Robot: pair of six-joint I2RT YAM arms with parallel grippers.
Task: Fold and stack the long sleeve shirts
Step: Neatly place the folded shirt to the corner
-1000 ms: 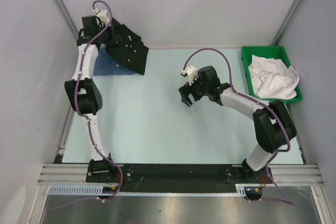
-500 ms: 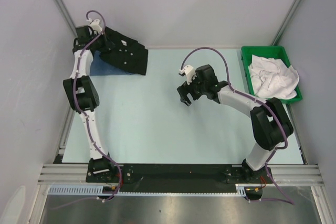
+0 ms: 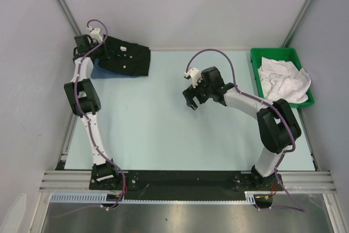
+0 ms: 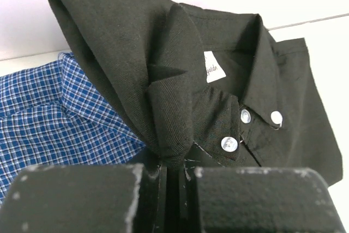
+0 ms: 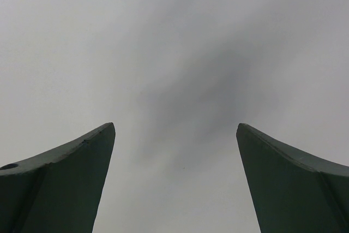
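At the far left corner of the worktop (image 3: 163, 124), the left arm (image 3: 82, 88) has its jaws clenched on a pinched fold of the black shirt (image 4: 163, 69), beside its collar and pale buttons. That shirt lies over the blue checked shirt (image 4: 60, 113), the 2 stacked. The right arm (image 3: 245, 102) hangs above mid-worktop with jaws spread and nothing between them, well apart from the green bin (image 3: 254, 69) of white cloths (image 3: 281, 80).

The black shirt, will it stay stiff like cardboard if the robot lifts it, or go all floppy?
Probably floppy: the black shirt bunches into soft folds where the left gripper pinches it. Likely light, since one small pinch lifts a fold. Pushed, it would probably wrinkle against the blue checked shirt under it.
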